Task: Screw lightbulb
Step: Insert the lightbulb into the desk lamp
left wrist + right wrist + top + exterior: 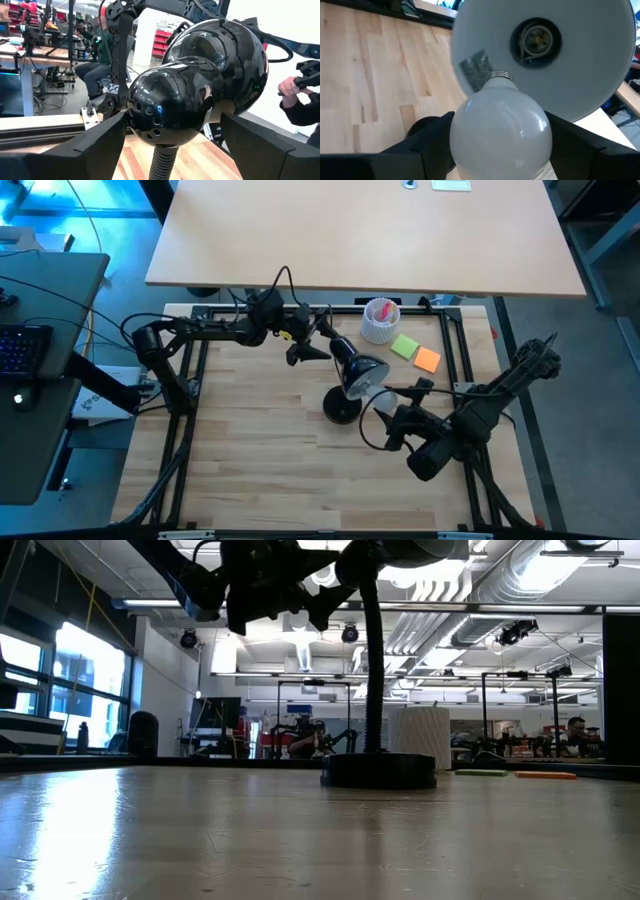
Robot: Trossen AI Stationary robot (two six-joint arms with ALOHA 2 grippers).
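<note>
R gripper (495, 150) is holding the lightbulb (501, 131), its screw end pointing up at the lamp head (545, 55) but sitting beside the socket (536, 40), while L gripper (172, 145), wide open, is sitting around the lamp's back.

Both arms are matte black, built of tubular links and blocky joint housings. Loose black cables loop along the left arm (215, 330), with a yellow marking at its wrist. The right arm (490, 405) matches it. Fingers (90, 147) are flat, angular, dark.

white ribbed cup (380, 321), green note (405, 346), orange note (427, 360)
</note>
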